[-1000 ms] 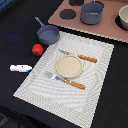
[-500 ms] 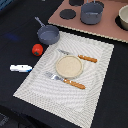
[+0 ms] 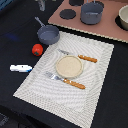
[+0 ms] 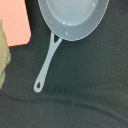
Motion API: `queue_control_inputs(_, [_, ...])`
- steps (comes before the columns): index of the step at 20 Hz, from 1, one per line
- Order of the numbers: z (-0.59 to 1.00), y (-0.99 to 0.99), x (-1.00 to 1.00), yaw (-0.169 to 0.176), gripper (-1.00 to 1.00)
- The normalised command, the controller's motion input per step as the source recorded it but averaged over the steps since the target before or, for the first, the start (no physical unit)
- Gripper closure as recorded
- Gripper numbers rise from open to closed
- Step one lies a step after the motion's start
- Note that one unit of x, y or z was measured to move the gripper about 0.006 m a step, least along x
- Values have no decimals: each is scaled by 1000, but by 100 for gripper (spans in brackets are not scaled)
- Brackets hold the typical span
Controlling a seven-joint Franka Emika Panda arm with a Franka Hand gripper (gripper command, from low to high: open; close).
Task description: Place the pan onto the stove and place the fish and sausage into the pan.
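The pan (image 3: 48,34) is a small blue-grey saucepan on the dark table, left of the placemat, with its thin handle (image 3: 38,21) pointing away. The wrist view looks straight down on the pan (image 4: 75,17) and its handle (image 4: 47,62); part of a finger shows at the left edge. A blurred grey part at the exterior view's top edge may be my gripper (image 3: 41,4), above and behind the pan. The red sausage (image 3: 37,49) lies just in front of the pan. The white and blue fish (image 3: 21,68) lies nearer still. The pinkish stove (image 3: 107,31) with black burner discs (image 3: 66,13) is at the back right.
A larger grey pot (image 3: 91,12) stands on the stove, and a pale bowl (image 3: 123,17) sits at its right end. The woven placemat (image 3: 95,95) holds a round plate (image 3: 68,66) and orange-handled cutlery (image 3: 77,84). A stove corner (image 4: 12,22) shows in the wrist view.
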Motion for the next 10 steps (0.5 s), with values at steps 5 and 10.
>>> queue_control_inputs(5, [-583,-107,-448,-108,-100])
queue_control_inputs(10, [-439,-28,-468,-136,-100])
